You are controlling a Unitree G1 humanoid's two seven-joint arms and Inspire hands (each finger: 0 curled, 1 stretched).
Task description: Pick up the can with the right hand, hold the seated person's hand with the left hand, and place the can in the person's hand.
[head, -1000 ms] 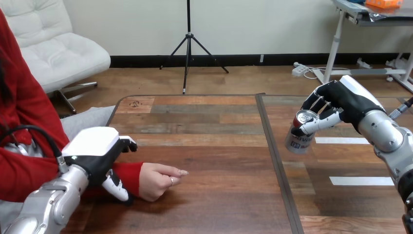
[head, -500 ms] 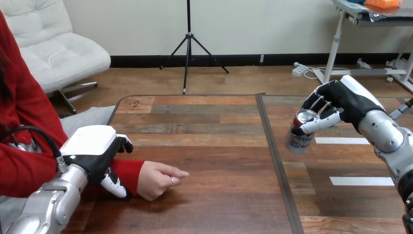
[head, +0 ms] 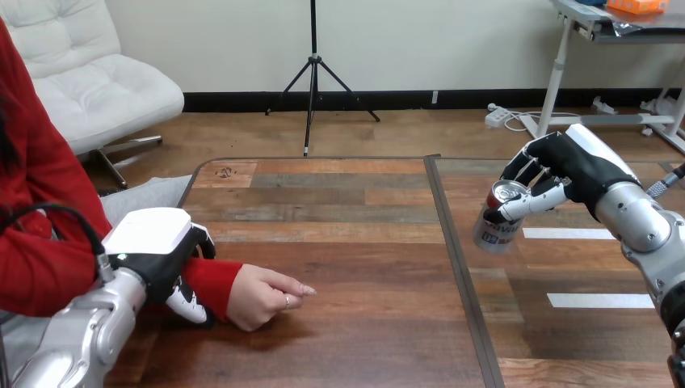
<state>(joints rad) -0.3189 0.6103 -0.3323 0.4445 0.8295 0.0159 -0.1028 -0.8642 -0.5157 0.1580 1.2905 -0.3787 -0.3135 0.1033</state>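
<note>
A silver can (head: 498, 220) with a blue and red label hangs tilted above the table's right half, and my right hand (head: 557, 172) is shut on it, fingers behind and thumb across its front. At the near left the person's hand (head: 262, 295) rests on the table (head: 355, 242) as a loose fist, one finger pointing right. My left hand (head: 157, 252) sits over the red-sleeved wrist just behind it, fingers curled over the top and thumb under the near side. The can is far to the right of the person's hand.
A dark seam (head: 452, 259) runs front to back between the two table halves. White tape strips (head: 598, 300) lie on the right half. The person's red-sleeved arm (head: 40, 267) comes in from the left edge.
My left hand has closed in on the person's wrist and shifted slightly left. The person's hand has slid a little to the right. The right hand and the can have hardly moved.
</note>
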